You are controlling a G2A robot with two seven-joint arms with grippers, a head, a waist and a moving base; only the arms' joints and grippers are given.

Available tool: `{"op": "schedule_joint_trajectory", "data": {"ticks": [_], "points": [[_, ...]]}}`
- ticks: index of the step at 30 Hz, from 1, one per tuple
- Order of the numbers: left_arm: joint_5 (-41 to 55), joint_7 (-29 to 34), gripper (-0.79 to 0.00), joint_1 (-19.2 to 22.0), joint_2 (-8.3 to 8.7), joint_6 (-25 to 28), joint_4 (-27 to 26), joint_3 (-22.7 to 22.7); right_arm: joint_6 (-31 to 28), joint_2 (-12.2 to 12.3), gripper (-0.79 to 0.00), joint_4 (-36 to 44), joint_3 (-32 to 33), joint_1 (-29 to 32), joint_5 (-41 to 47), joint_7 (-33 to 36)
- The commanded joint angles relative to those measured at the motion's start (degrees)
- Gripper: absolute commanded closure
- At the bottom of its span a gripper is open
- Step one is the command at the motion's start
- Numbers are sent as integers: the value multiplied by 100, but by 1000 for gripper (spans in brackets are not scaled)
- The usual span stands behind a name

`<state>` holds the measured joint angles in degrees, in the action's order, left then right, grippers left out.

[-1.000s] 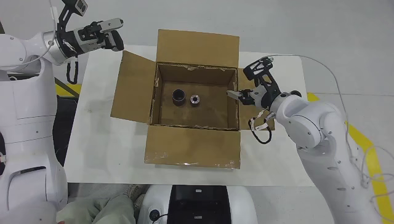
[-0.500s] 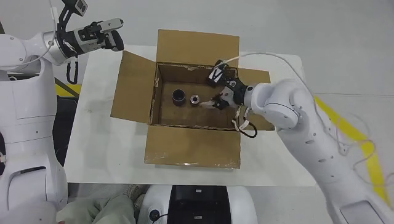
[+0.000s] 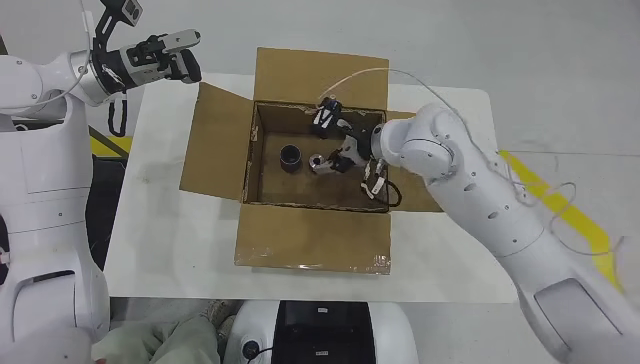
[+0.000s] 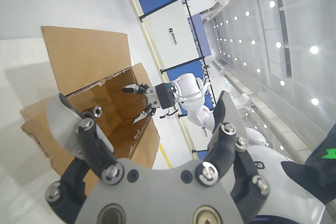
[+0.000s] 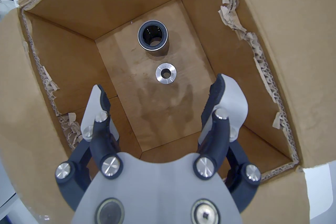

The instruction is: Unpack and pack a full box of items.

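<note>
The cardboard box (image 3: 320,76) sits on the white surface (image 3: 160,224) with its four flaps folded outward. On the floor of the box a short black tube (image 5: 153,37) stands on end, open end up. A small metal ring (image 5: 166,73) lies flat just beside it, not touching it. The right tool (image 5: 160,85) hangs in the open top of the box, above the floor. Its fingers are spread wide and hold nothing, and the ring is nearer to it than the tube. The left tool (image 3: 190,54) is held off the far left corner of the surface, apart from the box, its fingers also spread and empty.
</note>
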<state>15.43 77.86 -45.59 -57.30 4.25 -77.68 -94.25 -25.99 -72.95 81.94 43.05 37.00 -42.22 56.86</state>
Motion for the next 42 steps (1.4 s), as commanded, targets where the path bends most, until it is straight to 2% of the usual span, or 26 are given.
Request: {"op": "schedule_joint_trajectory", "data": {"ticks": [1,22,29,42], "points": [[0,0,-785,0,0,0,0,0,-24,-56,-711,-223,-132,-118,22,1],[0,0,-785,0,0,0,0,0,-330,-631,-711,-1643,-1147,-836,117,-80],[0,0,-785,0,0,0,0,0,-258,-856,-754,-2137,-1393,-1028,-10,-314],[0,0,-785,0,0,0,0,0,-376,-1341,-708,-3103,-1819,-1244,169,-361]]}}
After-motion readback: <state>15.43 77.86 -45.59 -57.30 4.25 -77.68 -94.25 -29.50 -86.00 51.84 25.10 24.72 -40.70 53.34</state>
